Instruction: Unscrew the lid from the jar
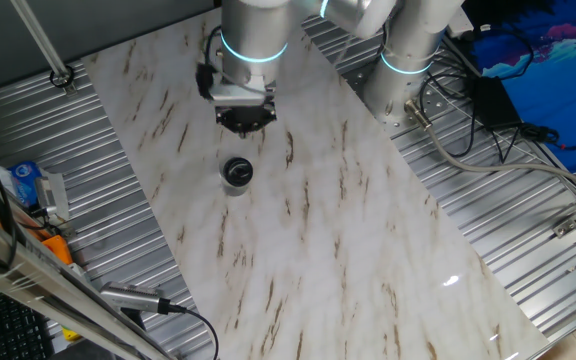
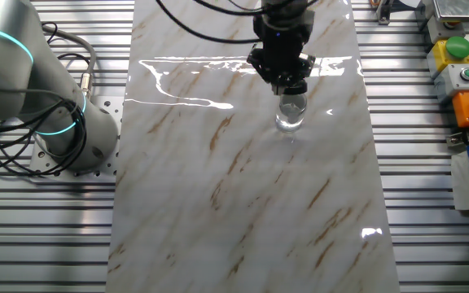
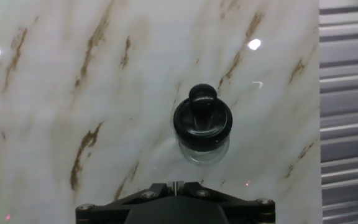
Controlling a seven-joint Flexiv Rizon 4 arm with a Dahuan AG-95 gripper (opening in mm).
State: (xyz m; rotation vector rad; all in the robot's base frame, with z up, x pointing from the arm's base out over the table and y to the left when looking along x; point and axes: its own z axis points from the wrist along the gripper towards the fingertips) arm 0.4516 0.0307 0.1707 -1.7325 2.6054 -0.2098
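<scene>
The jar [image 3: 202, 151] is small and clear and stands upright on the marble tabletop. The black round lid [image 3: 202, 119] sits on top of it, with a small dark bump showing at its far edge. The jar also shows in one fixed view [image 1: 236, 174] and in the other fixed view [image 2: 291, 114]. My gripper [image 3: 178, 185] hangs above the jar, a little to one side of it, and overlaps its lid in one fixed view [image 1: 244, 126] [image 2: 290, 88]. Its fingers are pressed together with only a thin slit between them. Nothing is held.
The marble board [image 1: 308, 230] lies on a ribbed metal table [image 2: 430, 203]. The robot base [image 1: 408, 60] and cables stand at the far side. A button box [image 2: 462, 65] and small items [image 1: 28, 185] lie off the board's edges.
</scene>
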